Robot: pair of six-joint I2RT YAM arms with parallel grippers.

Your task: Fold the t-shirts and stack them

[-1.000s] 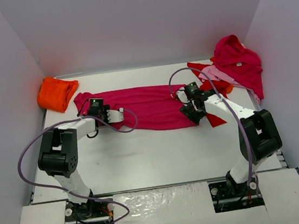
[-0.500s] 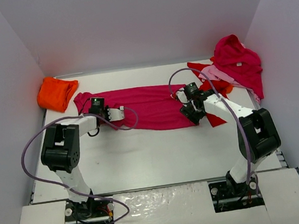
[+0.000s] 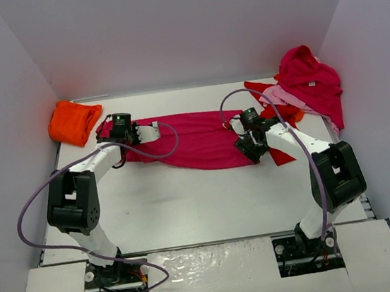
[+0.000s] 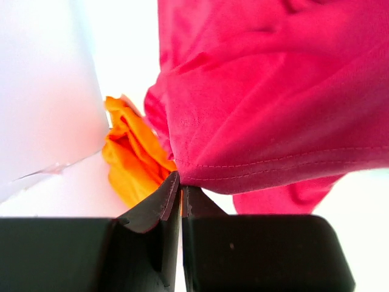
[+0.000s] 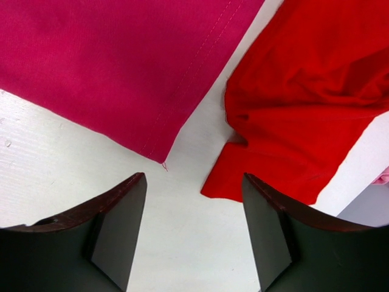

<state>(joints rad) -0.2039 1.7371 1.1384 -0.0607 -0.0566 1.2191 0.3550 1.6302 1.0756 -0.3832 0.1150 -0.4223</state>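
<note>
Top external view, reading left to right: judging the bundled orange cloth t-shirt (image 3: 74,121) at the far-left corner as probably done; pinching the hem of the long magenta cloth t-shirt (image 3: 194,142), spread mid-table, with the left gripper (image 4: 180,185) clamped on it; hovering the right gripper (image 5: 193,179), jaws apart, above its right corner; leaving the bright red t-shirt (image 5: 304,109), light pink t-shirt (image 3: 278,95) and crimson t-shirt (image 3: 309,75) heaped unfolded far right.
</note>
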